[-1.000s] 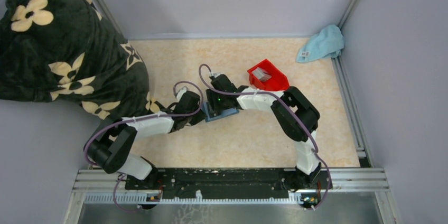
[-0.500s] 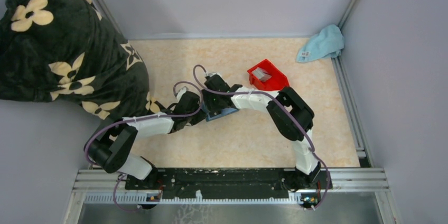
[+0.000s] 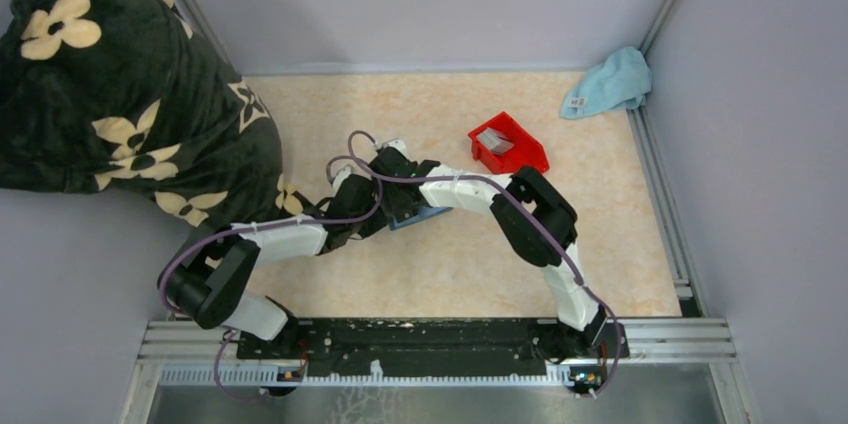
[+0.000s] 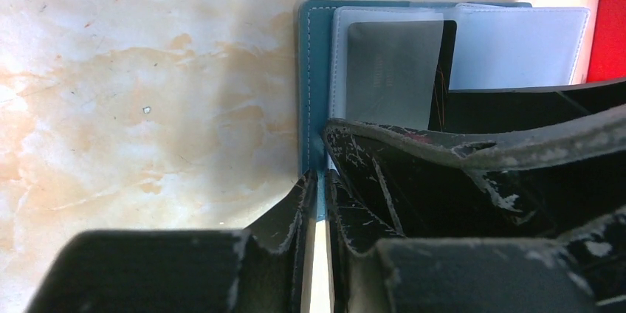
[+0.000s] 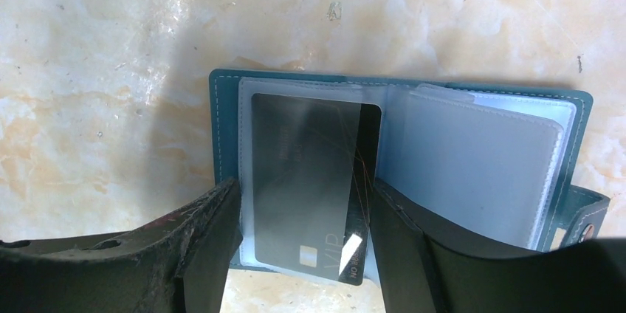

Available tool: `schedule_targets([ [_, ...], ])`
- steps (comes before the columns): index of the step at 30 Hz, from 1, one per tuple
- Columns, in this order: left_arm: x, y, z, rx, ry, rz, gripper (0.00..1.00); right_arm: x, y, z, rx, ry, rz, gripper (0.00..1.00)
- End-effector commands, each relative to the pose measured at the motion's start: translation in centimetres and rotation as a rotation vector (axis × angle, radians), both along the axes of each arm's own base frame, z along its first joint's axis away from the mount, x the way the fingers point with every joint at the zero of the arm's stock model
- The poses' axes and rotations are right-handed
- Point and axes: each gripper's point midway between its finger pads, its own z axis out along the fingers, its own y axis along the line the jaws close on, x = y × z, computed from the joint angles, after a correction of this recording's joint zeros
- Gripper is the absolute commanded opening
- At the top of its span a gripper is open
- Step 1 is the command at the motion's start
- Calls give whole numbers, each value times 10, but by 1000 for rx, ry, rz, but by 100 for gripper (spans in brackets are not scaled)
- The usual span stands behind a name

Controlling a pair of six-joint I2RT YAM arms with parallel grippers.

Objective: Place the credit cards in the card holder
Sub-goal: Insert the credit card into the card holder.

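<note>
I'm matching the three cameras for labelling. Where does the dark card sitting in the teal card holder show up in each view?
Top external: not visible; only a teal corner of the card holder shows near the centre.
Left wrist: the dark card lies at top centre, inside the open holder.
Right wrist: it fills the middle, on the holder's left half.
Shared landmark: the teal card holder, seen in all three views.

The left arm (image 3: 285,237) is stretched low from the near left toward the middle, the left gripper (image 4: 322,173) pinched on the edge of the card holder (image 4: 314,69). The right arm (image 3: 530,219) is bent leftward, the right gripper (image 5: 303,232) held spread wide.
</note>
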Motion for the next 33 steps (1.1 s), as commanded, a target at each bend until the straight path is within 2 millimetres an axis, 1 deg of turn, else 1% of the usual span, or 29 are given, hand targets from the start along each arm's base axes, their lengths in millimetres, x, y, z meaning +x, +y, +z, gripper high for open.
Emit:
schedule_targets([
  [1, -61, 44, -63, 186, 249, -26, 17, -22, -69, -86, -314, 129, -39, 64],
  [5, -63, 43, -65, 180, 255, -29, 17, -24, -72, -89, -339, 131, -39, 64],
  [10, -63, 43, -65, 175, 256, -28, 17, -25, -75, -89, -349, 129, -50, 53],
  [13, -63, 43, -64, 175, 255, -25, 17, -24, -76, -86, -343, 117, -58, 51],
  [14, -64, 43, -65, 176, 257, -26, 17, -24, -76, -84, -338, 112, -58, 52],
  [16, -64, 44, -65, 179, 259, -26, 17, -22, -74, -79, -326, 101, -59, 57],
  [18, -65, 45, -66, 182, 261, -23, 17, -20, -73, -72, -320, 87, -57, 60],
  [20, -66, 45, -67, 185, 264, -23, 17, -17, -72, -64, -316, 70, -57, 63],
  [21, -66, 46, -67, 187, 266, -22, 17, -15, -72, -60, -314, 61, -57, 66],
  [22, -66, 46, -67, 188, 267, -21, 17, -13, -71, -55, -307, 49, -60, 67],
  [27, -66, 47, -66, 191, 267, -18, 17, -5, -70, -39, -259, 21, -73, 69],
  [33, -67, 49, -66, 200, 269, -16, 17, 4, -71, -26, -190, 1, -101, 68],
])
